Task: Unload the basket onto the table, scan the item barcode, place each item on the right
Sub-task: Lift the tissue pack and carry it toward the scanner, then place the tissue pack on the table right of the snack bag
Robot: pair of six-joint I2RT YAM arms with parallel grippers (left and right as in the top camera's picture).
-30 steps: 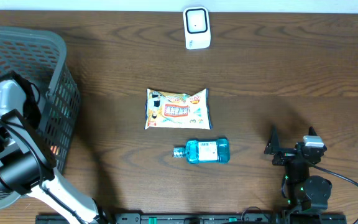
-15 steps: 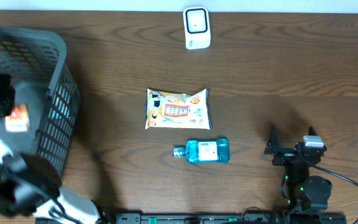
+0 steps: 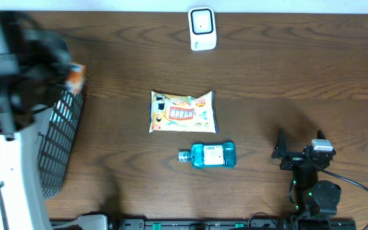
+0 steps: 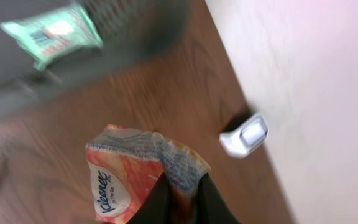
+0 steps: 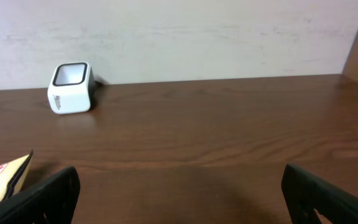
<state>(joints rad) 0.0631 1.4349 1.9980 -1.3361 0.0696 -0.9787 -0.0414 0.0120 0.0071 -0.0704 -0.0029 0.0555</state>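
Carrying: tissue pack (image 4: 138,171), orange-and-white soft wrapper, nipped at its lower edge by the left claw (image 4: 180,190), jaws together on the wrapper.
Change: a second ago the left arm was down inside the basket (image 3: 55,131) at the left edge of the desk (image 3: 299,70). Half a second ago the pack showed above the basket's inside. Now it hangs in the air over the basket's far right rim.
Pack location: off every surface, near the far left corner of the desk.
Scanner: white scanner (image 3: 202,29) at the far edge of the desk, about midway along, well apart from the pack.
Right claw: right claw (image 3: 299,145) has its jaws apart and empty, parked near the near right corner, unmoved over the last second.
Others: snack bag (image 3: 183,112) mid-desk, blue bottle (image 3: 209,154) just beside it on the near side, neither has shifted.
Meaning (judgement): pick-up done, carry to the scanner under way, scan not yet made.
Barcode: cannot tell which face bears it. Only the brand face shows in the wrist view.
Risk (judgement): a grip on a thin edge of soft wrapper may let the pack swing or slip.
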